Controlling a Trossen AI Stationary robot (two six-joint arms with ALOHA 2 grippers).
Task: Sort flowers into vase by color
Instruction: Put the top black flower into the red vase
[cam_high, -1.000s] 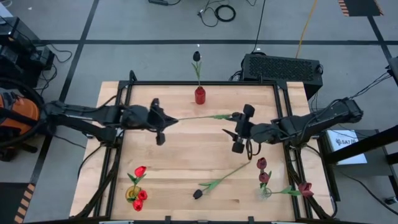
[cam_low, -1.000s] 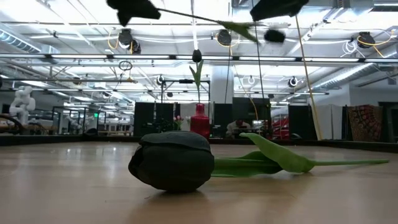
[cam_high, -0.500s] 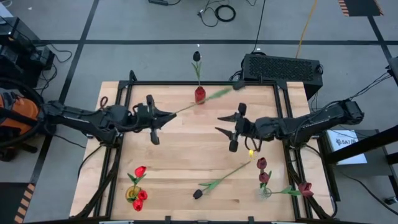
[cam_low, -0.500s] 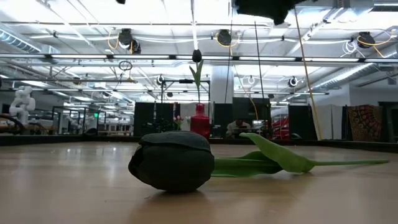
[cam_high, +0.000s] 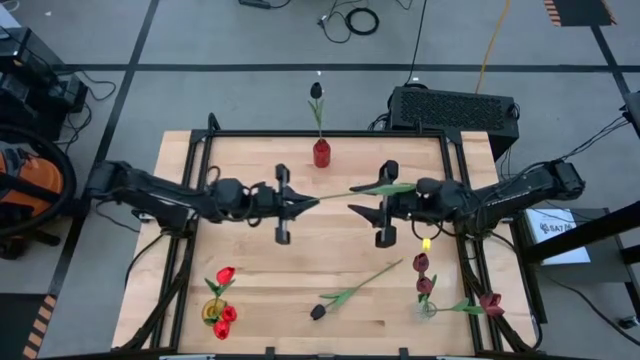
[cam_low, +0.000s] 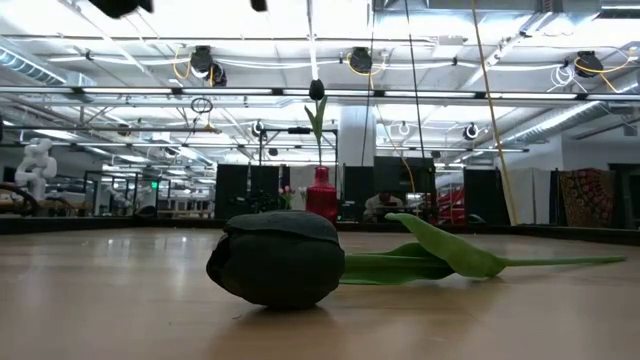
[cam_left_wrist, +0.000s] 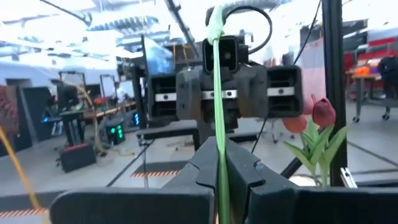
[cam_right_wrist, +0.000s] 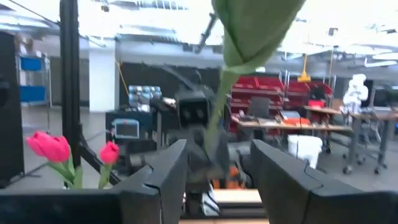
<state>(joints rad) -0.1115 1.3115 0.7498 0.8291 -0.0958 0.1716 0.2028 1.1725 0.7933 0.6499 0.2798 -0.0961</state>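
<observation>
My left gripper (cam_high: 308, 202) is shut on a tulip's thin green stem (cam_high: 340, 194) above the table's middle. The stem runs level toward the right, its leaf (cam_high: 392, 187) over my right gripper (cam_high: 364, 206); its dark head shows just past the leaf. My right gripper faces the left one, open, its fingers (cam_right_wrist: 163, 177) on either side of the stem (cam_right_wrist: 214, 134) without touching. A black tulip (cam_high: 318, 312) lies on its side near the front edge. Another black tulip (cam_high: 316, 91) stands in a red vase (cam_high: 321, 153) at the far edge. My left gripper pinches the stem near its bare end (cam_left_wrist: 219, 144) between its two fingers. The fingers lie level, pointing toward the table's right, along the stem. The stem sticks out from the fingertips, lifted clear of the table.
A vase with red tulips (cam_high: 220, 310) stands at the near left corner. A clear vase with maroon tulips (cam_high: 424, 285) stands at the near right. The lying black tulip's head (cam_low: 278, 258) fills the low view, its leaf (cam_low: 450, 250) on the wood.
My left gripper has gone toward the table's right with the stem and tipped up to level. The stem's free end swung toward the far edge, then back over my right gripper. My right gripper has tipped up to level and now faces the left one.
</observation>
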